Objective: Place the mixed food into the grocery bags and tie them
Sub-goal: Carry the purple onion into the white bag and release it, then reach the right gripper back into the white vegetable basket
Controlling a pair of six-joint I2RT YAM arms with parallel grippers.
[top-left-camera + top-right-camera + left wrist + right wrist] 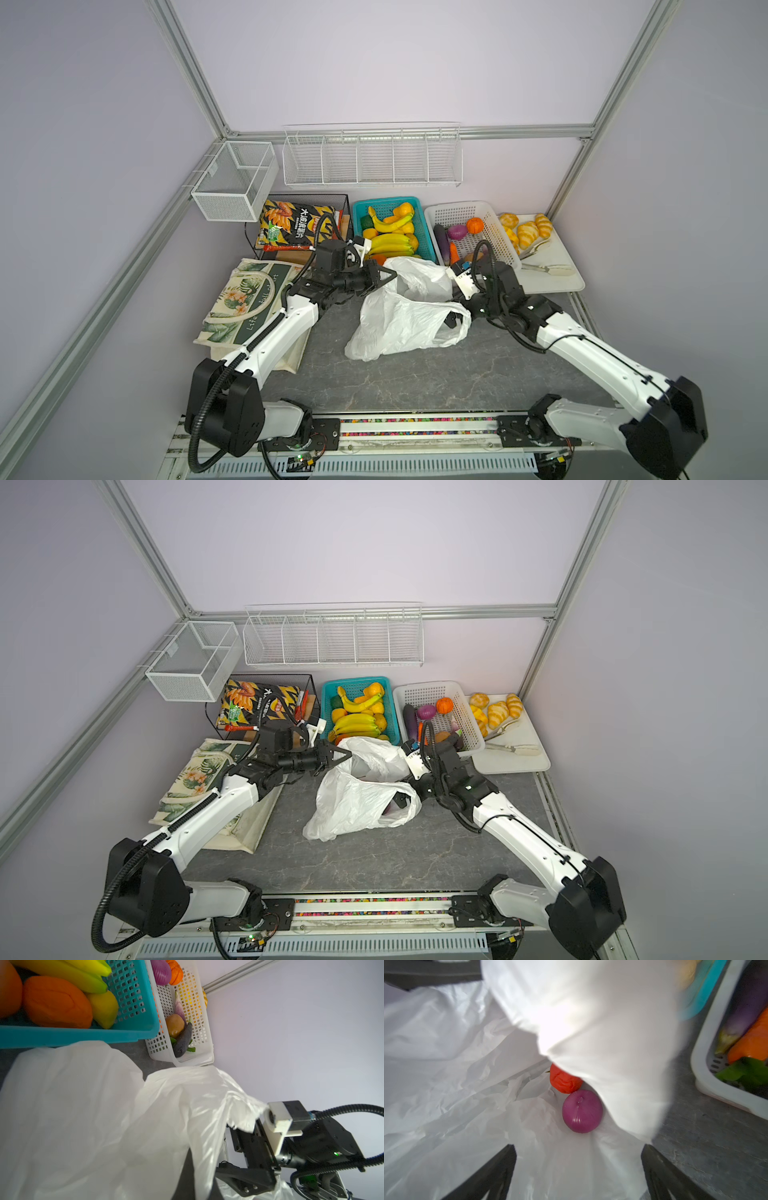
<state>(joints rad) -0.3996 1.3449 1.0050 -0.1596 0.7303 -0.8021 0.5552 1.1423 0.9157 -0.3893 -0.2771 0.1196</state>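
So the left gripper (390,275) is clamped tight on the upper rim of the white plastic bag (399,328), pinching a fold and holding that side up. The rest of the bag sags down onto the table (415,382) and runs away from its tip toward the right gripper (578,1147). That one is spread about as wide as it goes and has nothing in it. In its wrist view the two dark fingers (496,1172) stand far apart with only bare plastic between them. In both top views it sits poked into the bag's mouth, on the side opposite the left gripper's pinch.

Straight ahead of the open right fingers, deeper in the bag, is the purple onion (581,1113). Just past it is the red tomato (563,1081). The two look like they're touching, and the tomato is half tucked under a hanging flap of plastic. Neither one touches the fingers.

The canvas tote (245,299) lies flat behind the left gripper, partly under that arm's forearm and well apart from both grippers. Just beyond the left gripper's tip is the teal basket (426,237) of bananas. Next to the right gripper's wrist is the white basket (457,205) with more toy veg.
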